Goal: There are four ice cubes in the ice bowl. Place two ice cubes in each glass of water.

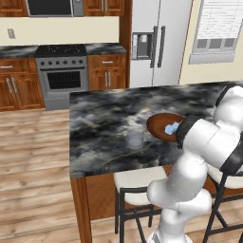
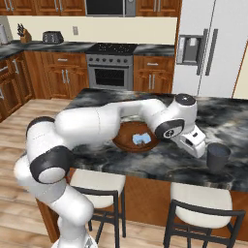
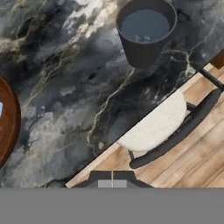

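Ice cubes lie in the ice bowl on the dark marble tabletop; jaws shut, gripping nothing.

L base view, L to R: one glass of water stands on the tabletop just L of the bowl, apart from it; then the bowl w/ pale blue cubes inside, its R part hidden behind the white arm; R base view, L to R: arm reaches across over the bowl; cubes sit clustered near bowl's middle, exact count can't tell; gripper hangs R of the bowl, over the tabletop near its front edge; second glass of water stands just R of the gripper; hand view: bowl rim at L edge, glass at top, padded stool below the tabletop edge; jaws' tips pressed together at bottom.
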